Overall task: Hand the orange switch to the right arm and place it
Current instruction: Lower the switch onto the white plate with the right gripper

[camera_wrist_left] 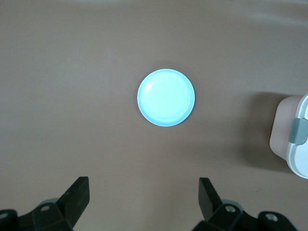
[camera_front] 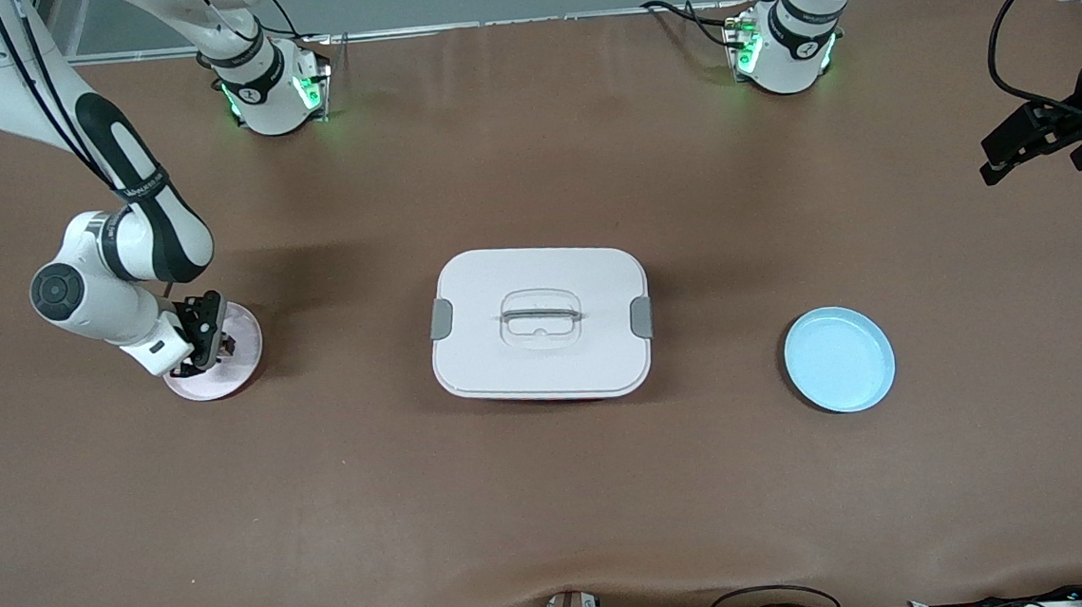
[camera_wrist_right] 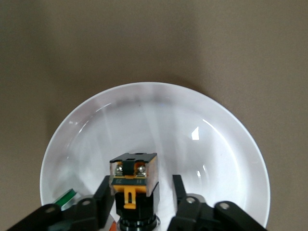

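**Q:** So where's the orange switch (camera_wrist_right: 134, 180) sitting, and what are the grippers up to?

**A:** Going near to far. Closest to the front camera is the light blue plate (camera_front: 839, 359), toward the left arm's end of the table, nothing on it. A bit farther back, mid-table, is the white lidded box (camera_front: 540, 323) with grey side latches and a handle set into the lid.

About level with that box, at the right arm's end, there's the pale pink-white plate (camera_front: 229, 363). The right gripper (camera_front: 206, 341) is down on it. In the right wrist view the switch stands on that plate (camera_wrist_right: 216, 144), a black block with an orange-tan middle and two screws on top. It's between the right gripper's fingers (camera_wrist_right: 105, 192), which are spread apart; one looks right up against the switch, the other has a visible gap. So it isn't clamped.

**Q:** And the left one?

**A:** The left gripper (camera_front: 1030, 141) hangs up in the air out at the left arm's edge of the table, waiting. Its wrist view looks down on the blue plate (camera_wrist_left: 166, 97) and a corner of the box (camera_wrist_left: 293, 144), and its fingers (camera_wrist_left: 77, 195) are wide apart, holding nothing.

**Q:** Anything else on the pink plate?

**A:** A small green bit (camera_wrist_right: 65, 197) at the rim, can't tell what it is.
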Controlling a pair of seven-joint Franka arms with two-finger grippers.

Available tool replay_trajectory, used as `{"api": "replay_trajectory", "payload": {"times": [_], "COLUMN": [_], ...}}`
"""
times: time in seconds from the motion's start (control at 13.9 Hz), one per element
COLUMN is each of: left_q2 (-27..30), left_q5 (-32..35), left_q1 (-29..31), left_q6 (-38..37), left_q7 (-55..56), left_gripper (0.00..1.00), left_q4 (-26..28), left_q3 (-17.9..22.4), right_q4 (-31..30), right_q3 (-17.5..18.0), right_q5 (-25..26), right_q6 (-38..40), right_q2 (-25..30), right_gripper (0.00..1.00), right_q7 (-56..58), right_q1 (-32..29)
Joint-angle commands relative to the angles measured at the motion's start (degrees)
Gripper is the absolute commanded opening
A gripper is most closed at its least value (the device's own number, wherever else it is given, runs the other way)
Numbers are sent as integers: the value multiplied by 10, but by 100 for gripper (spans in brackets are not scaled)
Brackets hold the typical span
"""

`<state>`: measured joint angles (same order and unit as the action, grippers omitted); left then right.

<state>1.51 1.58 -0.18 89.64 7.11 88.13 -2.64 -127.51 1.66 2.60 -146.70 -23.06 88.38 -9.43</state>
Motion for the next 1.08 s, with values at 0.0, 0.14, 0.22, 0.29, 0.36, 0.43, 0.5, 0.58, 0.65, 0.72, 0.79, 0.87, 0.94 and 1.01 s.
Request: {"api": "replay_trajectory", "payload": {"times": [0.0, 0.14, 0.22, 0.29, 0.36, 0.43, 0.5, 0.58, 0.65, 0.72, 0.79, 0.87, 0.94, 1.01], "left_q2": [15, 13, 13, 15, 15, 15, 13, 11, 10, 10, 11, 11, 11, 11], "left_q5": [-9, -9, -9, -9, -9, -9, -9, -9, -9, -9, -9, -10, -9, -9], "left_q1": [1, 1, 1, 1, 2, 2, 2, 2, 2, 2, 2, 2, 2, 2], "left_q6": [-3, -2, -2, -2, -2, -2, -2, -1, 0, 0, 0, 0, 0, 0], "left_q7": [-10, -10, -10, -10, -10, -10, -10, -10, -9, -9, -9, -9, -9, -9], "left_gripper": [100, 100, 100, 100, 100, 100, 100, 100, 100, 100, 100, 100, 100, 100], "left_q4": [11, 11, 10, 10, 10, 10, 9, 9, 9, 9, 9, 10, 9, 9], "left_q3": [0, 0, 0, 0, 0, 0, 1, 1, 2, 2, 2, 2, 3, 3], "right_q4": [5, 14, 28, 51, 70, 81, 88, 96, 103, 104, 104, 104, 105, 106], "right_q3": [5, 5, 5, 6, 6, 7, 8, 9, 11, 10, 10, 10, 11, 11], "right_q5": [10, 10, 10, 10, 10, 10, 10, 10, 10, 10, 10, 10, 10, 10], "right_q6": [-1, 9, 28, 66, 100, 119, 133, 144, 156, 163, 170, 183, 207, 225], "right_q2": [3, 6, 7, 6, 6, 6, 8, 8, 8, 8, 11, 21, 27, 30], "right_gripper": [100, 100, 100, 100, 100, 100, 100, 100, 100, 100, 100, 100, 100, 100], "right_q7": [-11, -15, -15, -15, -15, -16, -16, -16, -16, -18, -35, -79, -139, -192], "right_q1": [-7, 2, 4, 4, 4, 5, 5, 5, 6, 7, 9, 13, 14, 14]}}
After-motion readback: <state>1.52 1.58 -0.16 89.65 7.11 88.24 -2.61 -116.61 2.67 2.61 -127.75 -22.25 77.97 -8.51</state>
